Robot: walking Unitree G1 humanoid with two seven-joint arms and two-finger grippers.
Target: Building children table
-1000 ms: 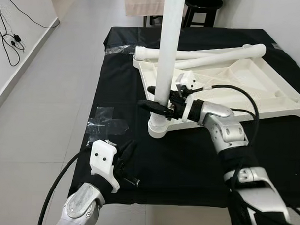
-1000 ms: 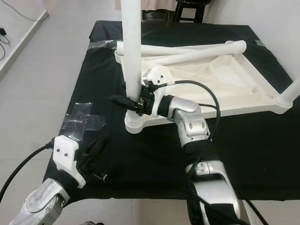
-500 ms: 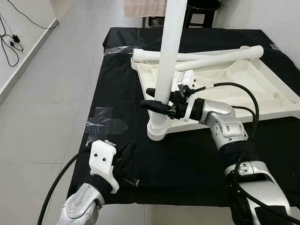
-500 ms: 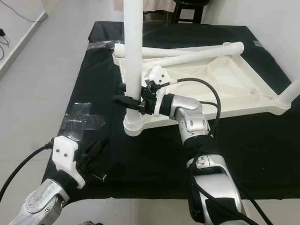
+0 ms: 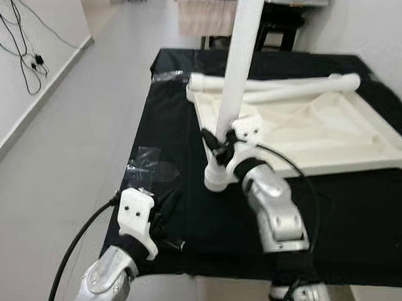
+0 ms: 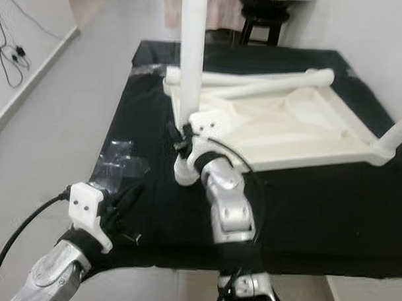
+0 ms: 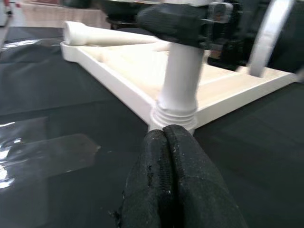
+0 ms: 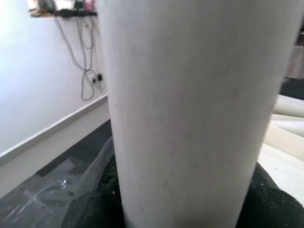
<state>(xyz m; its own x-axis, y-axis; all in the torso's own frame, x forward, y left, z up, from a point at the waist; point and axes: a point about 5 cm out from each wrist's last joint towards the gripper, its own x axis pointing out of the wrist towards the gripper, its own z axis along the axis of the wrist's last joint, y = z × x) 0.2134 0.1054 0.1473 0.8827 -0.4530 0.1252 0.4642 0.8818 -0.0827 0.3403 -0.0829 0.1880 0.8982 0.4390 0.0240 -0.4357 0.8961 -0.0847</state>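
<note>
Clamped around the upright white plastic table leg (image 5: 235, 85), just above its threaded corner socket, the right gripper (image 5: 214, 141) should twist squarely, keeping the leg vertical. That leg rises from the near-left corner of the upturned white plastic tabletop (image 5: 307, 138) on the black cloth-covered table (image 5: 174, 149). Left gripper (image 7: 173, 175) rests pinched together near the cloth's front edge. No writing visible.

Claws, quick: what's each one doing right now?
Left claw: shut, holding nothing, low over the black cloth.
Right claw: shut on the upright table leg.
</note>
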